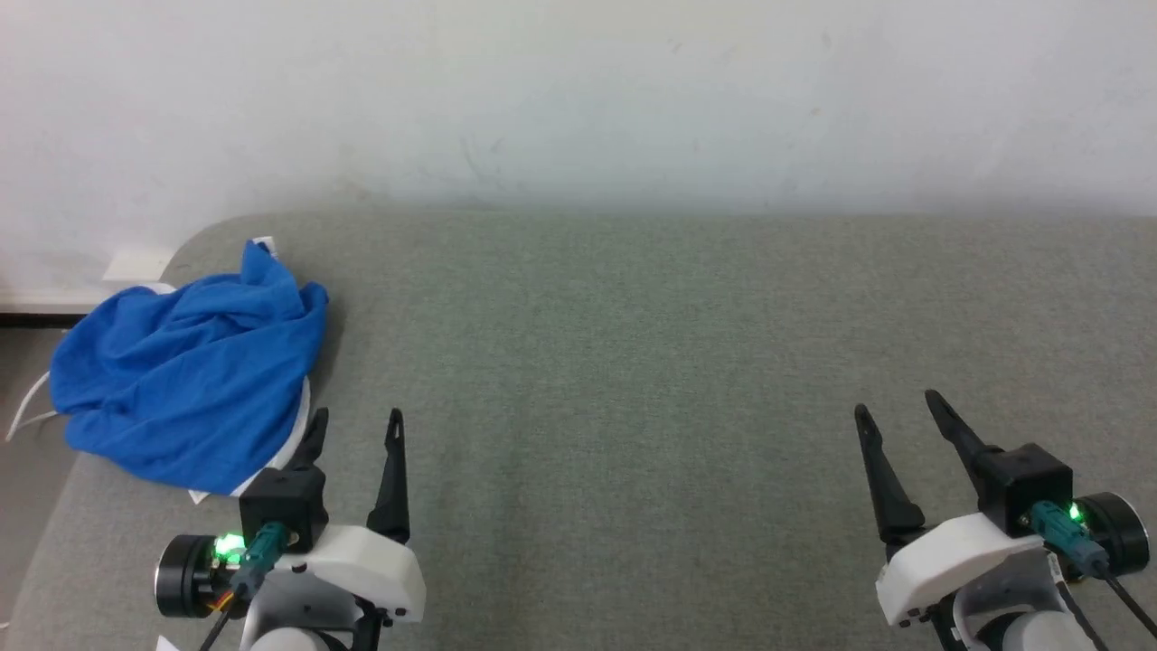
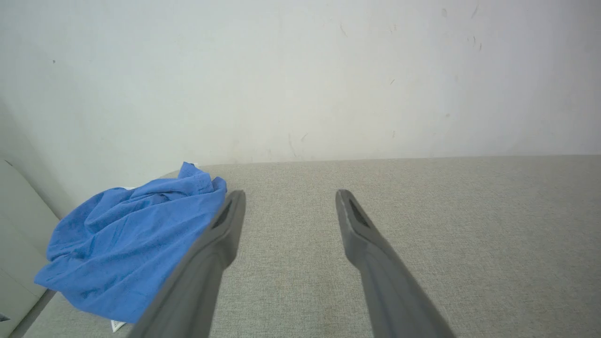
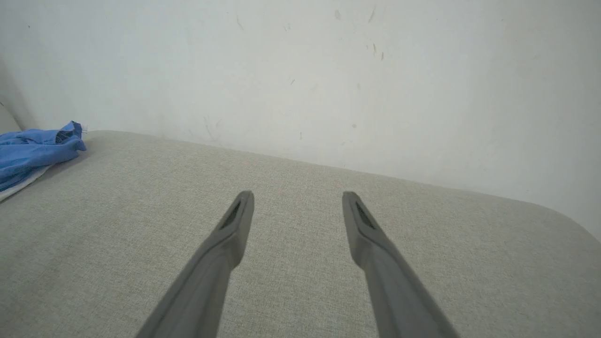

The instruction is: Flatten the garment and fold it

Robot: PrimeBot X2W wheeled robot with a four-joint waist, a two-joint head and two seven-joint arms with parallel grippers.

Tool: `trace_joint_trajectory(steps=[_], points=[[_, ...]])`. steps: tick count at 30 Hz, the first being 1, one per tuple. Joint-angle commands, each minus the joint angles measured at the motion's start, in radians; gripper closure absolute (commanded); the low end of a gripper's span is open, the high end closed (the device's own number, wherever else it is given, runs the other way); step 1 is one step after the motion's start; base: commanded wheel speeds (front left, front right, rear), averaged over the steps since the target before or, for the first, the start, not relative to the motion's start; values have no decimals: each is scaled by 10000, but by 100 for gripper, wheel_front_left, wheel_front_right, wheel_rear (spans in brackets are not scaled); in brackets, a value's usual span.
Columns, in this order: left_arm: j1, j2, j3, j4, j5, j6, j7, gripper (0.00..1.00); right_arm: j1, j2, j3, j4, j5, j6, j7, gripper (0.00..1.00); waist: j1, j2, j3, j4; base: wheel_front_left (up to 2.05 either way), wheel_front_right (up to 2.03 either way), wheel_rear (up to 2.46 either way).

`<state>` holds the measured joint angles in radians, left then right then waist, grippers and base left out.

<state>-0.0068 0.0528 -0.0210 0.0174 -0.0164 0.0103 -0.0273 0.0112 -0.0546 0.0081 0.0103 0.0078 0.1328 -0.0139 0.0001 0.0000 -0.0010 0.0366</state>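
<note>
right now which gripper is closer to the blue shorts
The left gripper: it sits open right beside the crumpled garment, while the right gripper is open far across the grey cushion.

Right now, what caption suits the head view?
Crumpled blue shorts lie near the open left pincer on a grey cushion.

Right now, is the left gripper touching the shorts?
No. In the head view one finger of the left gripper overlaps the shorts at their white edge; the left wrist view repeats that overlap. But the gripper is held well above the table, clear of the shorts.
</note>
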Motion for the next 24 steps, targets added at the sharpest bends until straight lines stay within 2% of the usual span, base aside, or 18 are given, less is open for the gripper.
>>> trace_joint_trajectory(steps=[1,24], points=[[-104,39,-27,42,-110,74,-89,0,-69,6,45,24,-2,-3,-115,0,-1,0,-10,137,0,0,0],[14,213,-138,44,-399,386,-570,0,-277,14,378,160,62,-7,-393,0,-1,0,-34,1635,0,0,0]])
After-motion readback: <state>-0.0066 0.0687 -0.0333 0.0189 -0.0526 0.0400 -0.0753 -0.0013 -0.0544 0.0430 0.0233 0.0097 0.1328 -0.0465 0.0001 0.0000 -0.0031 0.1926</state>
